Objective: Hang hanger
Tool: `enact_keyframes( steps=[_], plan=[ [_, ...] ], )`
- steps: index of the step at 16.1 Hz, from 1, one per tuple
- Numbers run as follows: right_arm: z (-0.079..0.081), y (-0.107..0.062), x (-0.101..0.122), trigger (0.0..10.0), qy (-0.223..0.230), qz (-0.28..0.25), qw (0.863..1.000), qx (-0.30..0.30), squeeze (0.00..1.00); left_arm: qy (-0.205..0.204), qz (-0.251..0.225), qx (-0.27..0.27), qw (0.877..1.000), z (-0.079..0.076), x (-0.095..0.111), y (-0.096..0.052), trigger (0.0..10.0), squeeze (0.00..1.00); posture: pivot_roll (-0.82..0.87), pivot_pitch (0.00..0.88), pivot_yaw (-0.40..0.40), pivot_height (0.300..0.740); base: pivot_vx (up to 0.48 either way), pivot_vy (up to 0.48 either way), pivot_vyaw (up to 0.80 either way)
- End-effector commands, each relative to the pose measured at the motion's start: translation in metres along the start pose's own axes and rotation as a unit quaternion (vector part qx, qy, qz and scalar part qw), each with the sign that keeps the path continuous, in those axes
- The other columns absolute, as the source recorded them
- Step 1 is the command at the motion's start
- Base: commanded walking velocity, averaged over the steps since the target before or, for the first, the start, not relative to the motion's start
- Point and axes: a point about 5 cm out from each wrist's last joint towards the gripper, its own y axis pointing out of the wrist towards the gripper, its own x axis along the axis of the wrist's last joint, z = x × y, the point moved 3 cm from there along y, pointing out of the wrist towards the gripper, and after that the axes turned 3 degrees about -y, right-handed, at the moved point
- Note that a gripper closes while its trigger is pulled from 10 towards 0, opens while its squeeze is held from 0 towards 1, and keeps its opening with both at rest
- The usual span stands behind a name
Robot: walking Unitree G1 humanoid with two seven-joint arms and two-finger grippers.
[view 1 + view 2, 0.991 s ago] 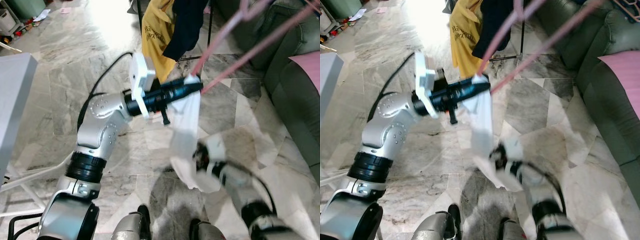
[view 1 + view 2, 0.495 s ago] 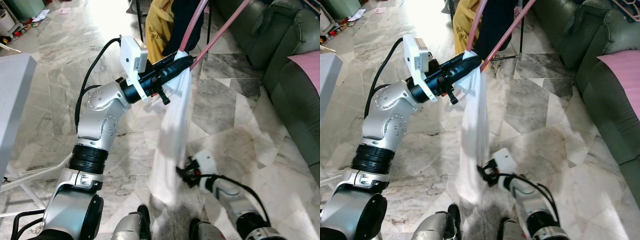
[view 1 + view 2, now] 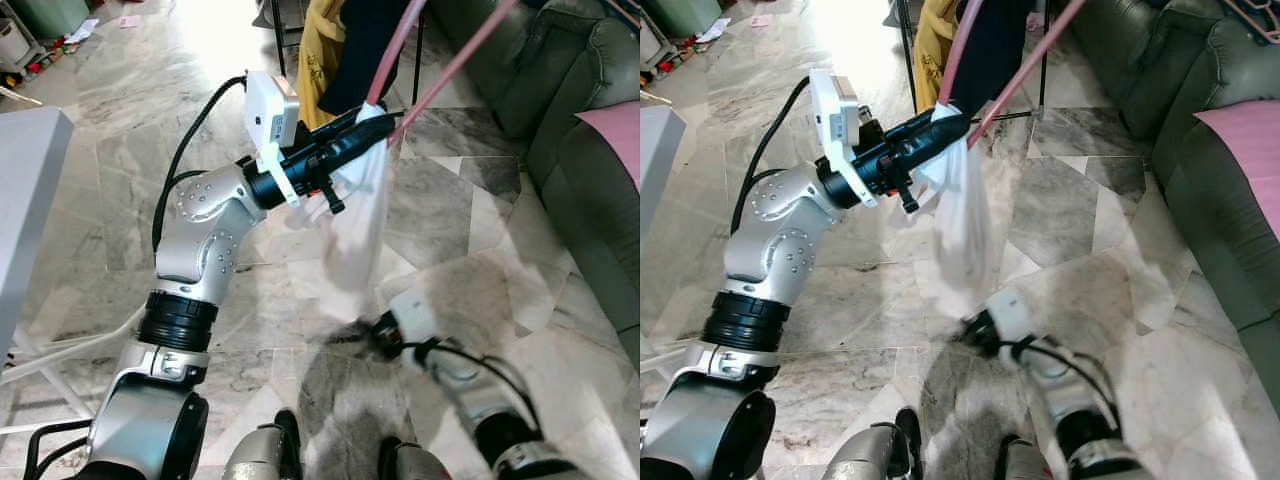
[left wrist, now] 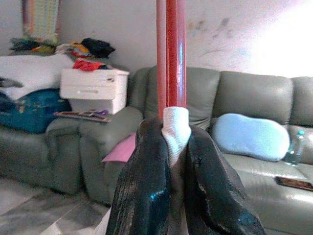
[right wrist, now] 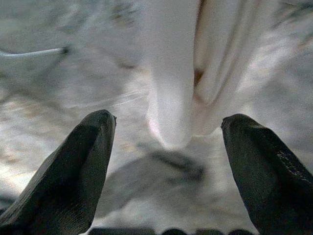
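Flooring of grey-and-cream marble slabs (image 3: 120,170) spreads under you, with a dark green padded sofa (image 3: 590,150) along your right side and the corner of a pale grey table (image 3: 25,190) at your left. In your left wrist view the same green sofa carries a light blue oval cushion (image 4: 250,136) and a white box (image 4: 93,90) on its arm.

Garments next: a yellow printed shirt (image 3: 322,55) and a dark navy garment (image 3: 362,45) hang from a black metal rack (image 3: 908,55) ahead of you.

Your left hand (image 3: 375,120) is raised in front of you, its two black fingers (image 4: 146,191) pressed together on the corner of the pink plastic hanger (image 3: 1010,75), with a fold of cloth pinched between them. The hanger's two arms run up and away from that grip, out of the top of the eye views. A white cloth (image 3: 358,225) droops from the hanger below your left hand, its lower end above the floor.

Your right hand (image 3: 385,335) sits low, just under the hem of the white cloth (image 5: 171,98), blurred in the eye views; your wrist view shows its fingers (image 5: 73,171) spread wide apart, holding nothing.
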Motion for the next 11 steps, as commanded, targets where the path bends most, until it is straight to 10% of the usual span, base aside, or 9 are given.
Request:
enact_keyframes(
  steps=[1,8,11],
  plan=[
    [0.000,-0.002,0.005,10.0,-0.002,-0.024,1.000,0.007,0.00,0.009,-0.007,-0.019,1.000,-0.005,0.006,0.000,10.0,0.00,0.03,0.233,0.065,0.740,0.000,0.000,0.00],
    [-0.032,-0.046,0.057,10.0,-0.023,-0.172,0.980,0.094,0.00,0.002,0.029,0.023,0.999,0.009,-0.017,-0.016,10.0,0.00,0.02,0.239,0.075,0.740,0.000,0.000,0.00],
    [-0.036,-0.046,0.034,10.0,-0.032,-0.112,0.990,0.085,0.00,0.016,0.076,0.124,0.989,0.021,-0.047,-0.025,10.0,0.00,0.00,0.231,0.076,0.740,0.000,0.000,0.00]
  ],
)
